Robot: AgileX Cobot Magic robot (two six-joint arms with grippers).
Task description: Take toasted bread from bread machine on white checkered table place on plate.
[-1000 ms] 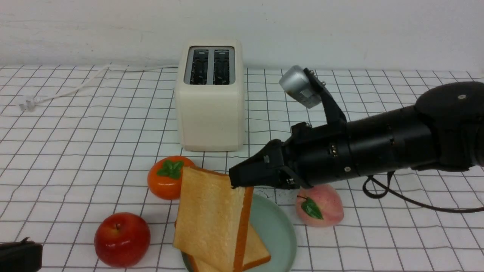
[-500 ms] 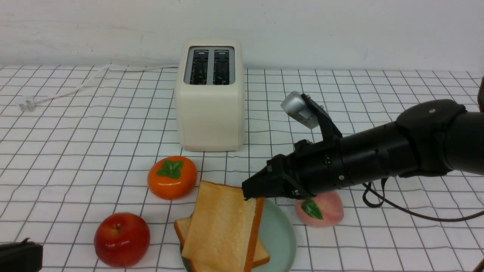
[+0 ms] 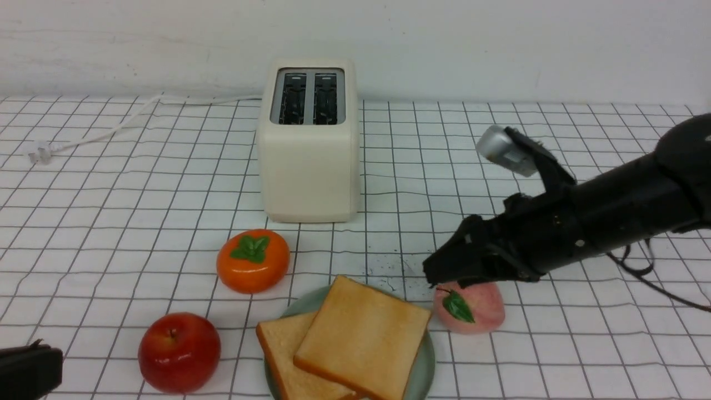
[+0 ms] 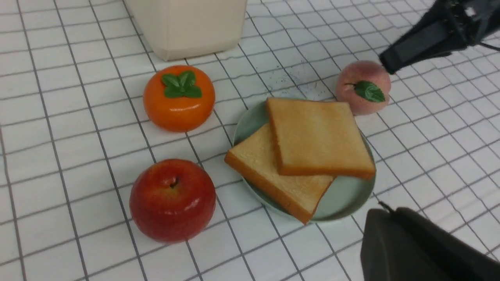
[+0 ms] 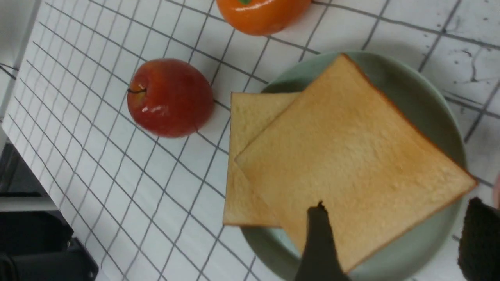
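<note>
Toasted bread (image 3: 364, 333) lies as two overlapped slices on the plate (image 3: 426, 358); right claw (image 3: 439, 275) hangs wide and empty near the peach (image 3: 469, 305); left claw (image 3: 28, 369) rests closed; bread machine (image 3: 309, 161) slots look empty, so only retreat seems due.

The right arm (image 3: 611, 216) reaches in from the right edge of the table (image 3: 111, 194), its forearm sloping down toward the middle of the near edge. The right gripper (image 3: 439, 273) hangs low over the table with its two dark fingers (image 5: 318, 242) spread wide apart and nothing between them. The left gripper (image 3: 25, 369) hangs high over the table's near left corner, only a dark sliver of it in view, its fingers closed together.
</note>
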